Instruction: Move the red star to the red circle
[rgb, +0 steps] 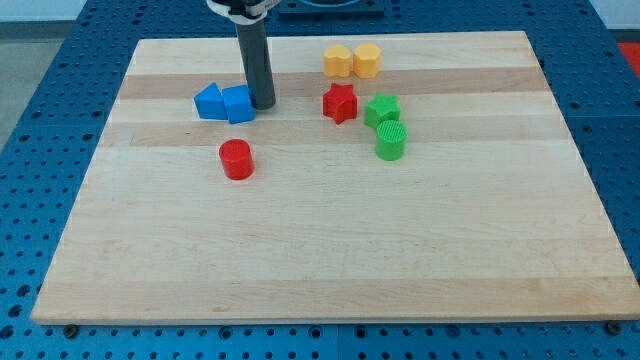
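The red star (340, 103) lies on the wooden board (330, 250) in the upper middle. The red circle (237, 159) stands lower and to the view's left of it, well apart. My tip (264, 104) rests on the board just right of two blue blocks (224, 103), touching or almost touching the nearer one. The tip is left of the red star with a gap between them, and above and slightly right of the red circle.
Two yellow blocks (351, 61) sit side by side near the board's top edge. A green star-like block (381, 109) lies just right of the red star, with a green cylinder (391, 141) right below it.
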